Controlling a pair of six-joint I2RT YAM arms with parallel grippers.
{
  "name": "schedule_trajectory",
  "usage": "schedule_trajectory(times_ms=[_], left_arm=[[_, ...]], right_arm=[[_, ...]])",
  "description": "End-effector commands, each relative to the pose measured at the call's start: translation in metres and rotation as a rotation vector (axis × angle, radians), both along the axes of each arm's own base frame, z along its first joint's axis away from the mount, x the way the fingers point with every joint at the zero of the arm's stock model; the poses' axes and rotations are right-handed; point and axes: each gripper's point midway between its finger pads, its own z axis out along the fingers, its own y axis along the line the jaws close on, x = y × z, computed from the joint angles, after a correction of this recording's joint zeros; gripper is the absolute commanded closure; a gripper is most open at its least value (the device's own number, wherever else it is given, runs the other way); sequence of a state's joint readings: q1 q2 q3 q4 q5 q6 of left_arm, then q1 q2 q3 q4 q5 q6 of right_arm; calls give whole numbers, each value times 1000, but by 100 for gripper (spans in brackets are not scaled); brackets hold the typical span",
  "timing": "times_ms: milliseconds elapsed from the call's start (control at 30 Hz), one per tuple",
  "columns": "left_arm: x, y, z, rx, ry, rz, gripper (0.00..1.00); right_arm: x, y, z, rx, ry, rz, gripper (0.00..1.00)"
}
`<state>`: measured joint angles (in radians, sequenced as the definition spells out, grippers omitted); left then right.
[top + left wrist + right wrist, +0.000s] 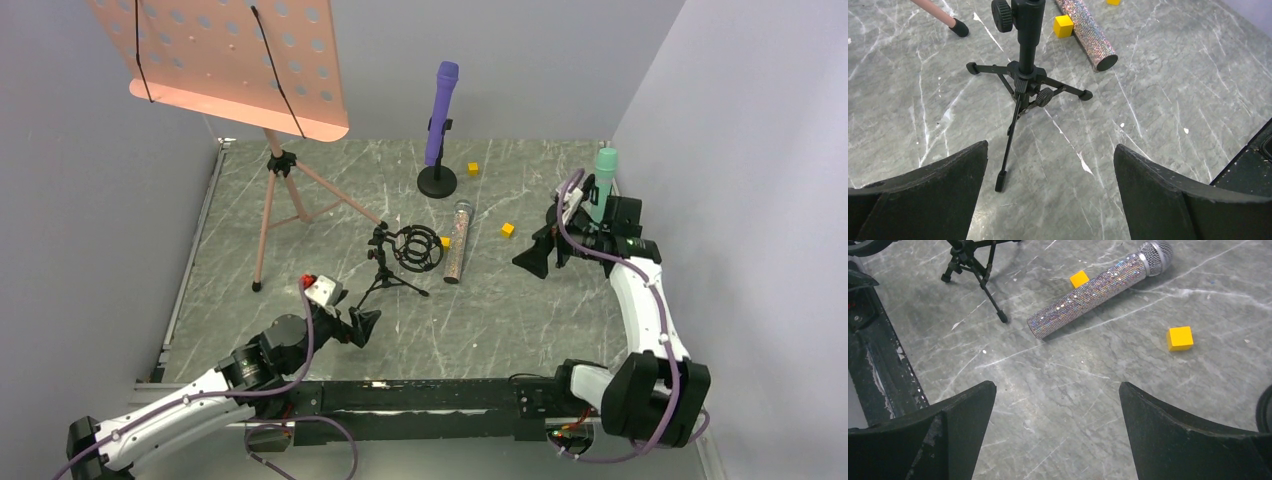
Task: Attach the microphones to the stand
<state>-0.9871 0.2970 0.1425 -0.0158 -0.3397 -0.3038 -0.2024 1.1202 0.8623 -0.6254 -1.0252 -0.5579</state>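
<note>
The purple microphone (441,110) stands upright in a round-based stand (437,181) at the back. The mint green microphone (604,178) stands upright behind my right arm; its holder is hidden. The glittery copper microphone (459,242) lies flat on the table, and shows in the right wrist view (1098,287) and partly in the left wrist view (1088,32). A black tripod stand with a ring mount (412,250) stands left of it (1025,75). My left gripper (362,327) (1050,147) is open and empty, near the tripod's feet. My right gripper (535,255) (1057,385) is open and empty, right of the glittery microphone.
A pink music stand (240,60) on a tripod (280,190) stands at the back left. Small yellow cubes (473,169) (508,229) (1180,338) lie about, one touching the glittery microphone (1079,278). A black rail (420,400) runs along the near edge. Grey walls enclose the table.
</note>
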Motion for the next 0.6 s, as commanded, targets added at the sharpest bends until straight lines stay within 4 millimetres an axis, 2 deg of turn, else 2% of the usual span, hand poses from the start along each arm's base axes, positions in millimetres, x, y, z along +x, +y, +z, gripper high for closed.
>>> schedule_trajectory(times_ms=[0, 400, 567], left_arm=[[2, -1, 12, 16, -19, -6, 1], [6, 1, 11, 58, -25, 12, 1], [7, 1, 11, 65, -21, 18, 1]], right_arm=[[8, 8, 1, -43, 14, 51, 0], [25, 37, -8, -92, 38, 142, 0], [26, 66, -15, -81, 73, 217, 0]])
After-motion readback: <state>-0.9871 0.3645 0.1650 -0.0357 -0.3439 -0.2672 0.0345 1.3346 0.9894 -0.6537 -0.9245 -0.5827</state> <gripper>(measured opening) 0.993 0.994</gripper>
